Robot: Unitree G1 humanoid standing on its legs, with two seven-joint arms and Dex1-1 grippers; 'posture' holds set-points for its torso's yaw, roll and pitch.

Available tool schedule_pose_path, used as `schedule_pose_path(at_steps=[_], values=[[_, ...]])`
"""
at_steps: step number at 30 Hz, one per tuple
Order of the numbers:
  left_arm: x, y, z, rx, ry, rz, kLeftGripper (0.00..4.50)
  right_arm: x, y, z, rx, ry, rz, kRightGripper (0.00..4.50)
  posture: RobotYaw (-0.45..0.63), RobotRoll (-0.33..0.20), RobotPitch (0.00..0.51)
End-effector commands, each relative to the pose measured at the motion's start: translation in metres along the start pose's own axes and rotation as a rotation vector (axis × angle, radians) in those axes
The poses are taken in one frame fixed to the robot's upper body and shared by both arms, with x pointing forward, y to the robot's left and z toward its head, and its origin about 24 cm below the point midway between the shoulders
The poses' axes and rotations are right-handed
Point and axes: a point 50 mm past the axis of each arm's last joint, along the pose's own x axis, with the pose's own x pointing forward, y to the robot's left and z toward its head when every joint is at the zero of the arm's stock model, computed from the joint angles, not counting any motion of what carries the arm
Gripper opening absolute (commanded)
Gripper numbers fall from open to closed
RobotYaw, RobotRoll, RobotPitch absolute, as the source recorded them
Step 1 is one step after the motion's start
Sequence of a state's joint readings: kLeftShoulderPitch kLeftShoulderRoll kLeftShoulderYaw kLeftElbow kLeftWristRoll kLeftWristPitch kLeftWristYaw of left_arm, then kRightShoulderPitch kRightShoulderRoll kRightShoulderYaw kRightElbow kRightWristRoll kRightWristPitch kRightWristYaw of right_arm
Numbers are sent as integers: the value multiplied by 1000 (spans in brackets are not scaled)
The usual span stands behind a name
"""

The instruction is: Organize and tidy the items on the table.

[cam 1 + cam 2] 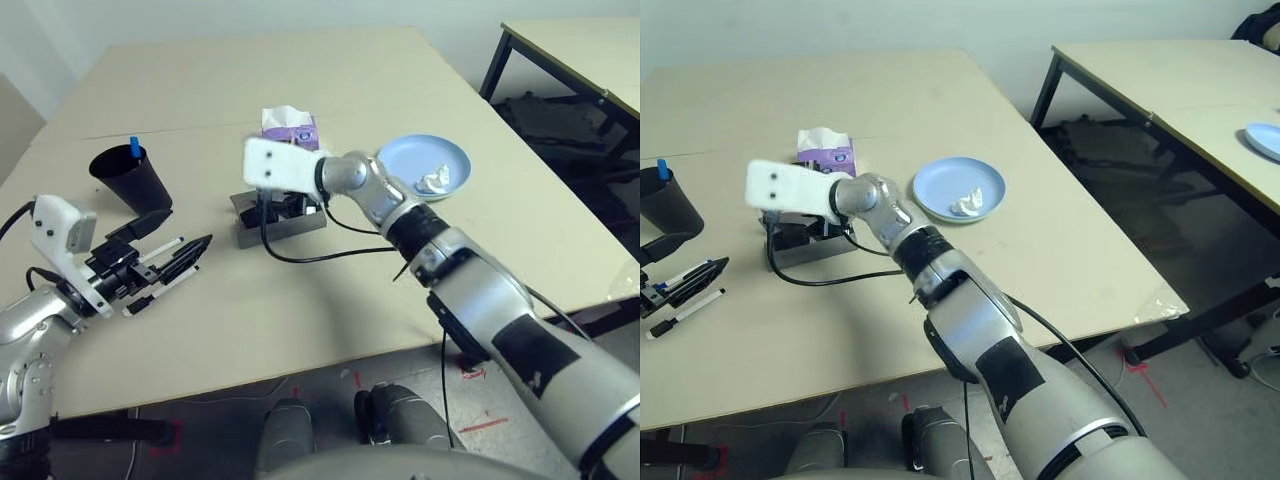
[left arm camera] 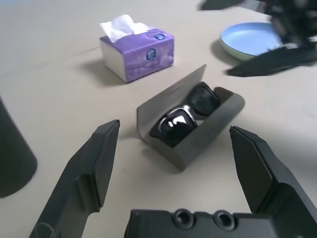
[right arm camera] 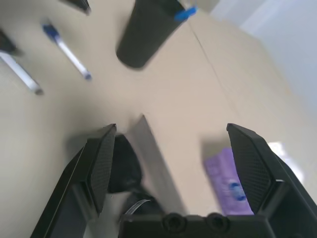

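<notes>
A grey glasses case lies open on the table, with black sunglasses inside it. My right gripper hangs open well above the table, near the case. My left gripper is open near the table's left side, beside a black cup with a blue-capped marker standing in it. Two white markers lie under and in front of the left fingers. A light-blue plate on the right holds a crumpled white tissue.
A purple tissue box stands just behind the case. A black cable trails from my right wrist across the table. A second table with dark legs stands at the far right. It carries another plate.
</notes>
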State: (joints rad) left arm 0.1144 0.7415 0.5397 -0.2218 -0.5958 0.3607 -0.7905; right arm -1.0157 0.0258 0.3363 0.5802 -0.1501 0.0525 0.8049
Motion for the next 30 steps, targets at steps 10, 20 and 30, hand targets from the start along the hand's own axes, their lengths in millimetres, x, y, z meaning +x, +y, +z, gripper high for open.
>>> schedule_pose_path(at_steps=[10,20,30], values=[[4,9,-1,20,36,-9,4500,-105,8,-23,342,-66,-192,4462,7,0,90],[5,12,-2,37,59,-22,4500,-155,38,-50,350,-32,-282,4462,4,0,84],[18,25,-5,109,130,52,4500,-189,58,-72,439,-63,-326,4462,0,0,88]])
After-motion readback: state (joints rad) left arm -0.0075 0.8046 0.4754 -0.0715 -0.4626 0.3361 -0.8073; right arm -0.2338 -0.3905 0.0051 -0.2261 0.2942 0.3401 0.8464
